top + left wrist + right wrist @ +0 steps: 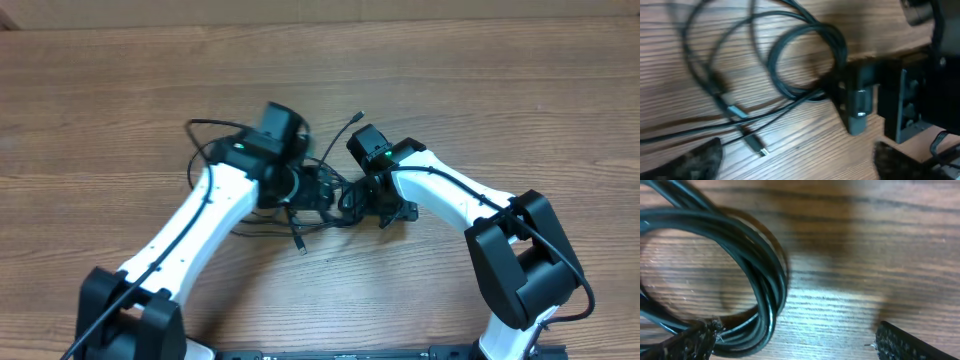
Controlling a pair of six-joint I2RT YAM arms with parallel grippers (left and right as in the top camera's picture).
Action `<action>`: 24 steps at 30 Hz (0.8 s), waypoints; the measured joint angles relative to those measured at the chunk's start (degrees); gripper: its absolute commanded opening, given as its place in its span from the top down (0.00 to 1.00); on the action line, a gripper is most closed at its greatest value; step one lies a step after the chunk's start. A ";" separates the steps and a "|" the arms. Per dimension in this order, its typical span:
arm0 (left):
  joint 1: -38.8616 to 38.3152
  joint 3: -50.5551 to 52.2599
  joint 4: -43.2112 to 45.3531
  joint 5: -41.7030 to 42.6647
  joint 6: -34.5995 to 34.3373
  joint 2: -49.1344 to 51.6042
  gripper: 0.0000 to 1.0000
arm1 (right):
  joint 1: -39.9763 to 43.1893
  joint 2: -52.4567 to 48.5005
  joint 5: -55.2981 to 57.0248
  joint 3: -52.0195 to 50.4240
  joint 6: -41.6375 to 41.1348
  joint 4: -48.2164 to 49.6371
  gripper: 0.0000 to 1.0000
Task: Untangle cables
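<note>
Lying in loose loops at the middle of a brown wood-grain table, several thin black cables with silver-tipped plugs sit between our two arms, which meet over them, we judge, to pull strands apart. Our left gripper is spread over the loose strands, holding nothing; our right gripper is spread too, one fingertip at the coil's edge.

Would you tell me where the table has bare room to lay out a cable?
Bare wood: the far strip of the table, beyond the cables; left of the left arm; right of the right arm. Crowded: the centre, where both arms meet over the tangle.
</note>
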State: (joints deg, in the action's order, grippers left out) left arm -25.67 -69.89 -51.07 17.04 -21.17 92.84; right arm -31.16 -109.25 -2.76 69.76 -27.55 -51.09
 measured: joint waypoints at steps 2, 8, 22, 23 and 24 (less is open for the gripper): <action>-1.79 0.02 1.97 -0.02 0.11 1.25 0.00 | 0.00 0.00 -0.02 -0.02 -0.11 0.48 0.00; -4.31 0.04 6.97 -0.44 -1.68 6.10 0.00 | 0.59 0.02 0.66 -0.44 -0.46 2.38 0.00; -3.91 -1.31 10.62 5.35 -5.95 13.00 0.00 | 1.95 0.00 5.64 -1.62 -0.92 2.47 0.00; -3.85 -1.46 10.64 5.81 -5.95 13.29 0.00 | 2.03 0.00 5.66 -1.62 -0.92 2.45 0.00; -3.80 -1.51 10.67 5.99 -5.95 13.38 0.01 | 2.03 0.00 5.70 -1.62 -0.96 2.45 0.00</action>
State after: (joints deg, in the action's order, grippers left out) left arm -29.47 -71.40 -40.40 23.03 -27.11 106.21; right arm -29.12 -109.25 2.94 68.14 -28.51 -48.64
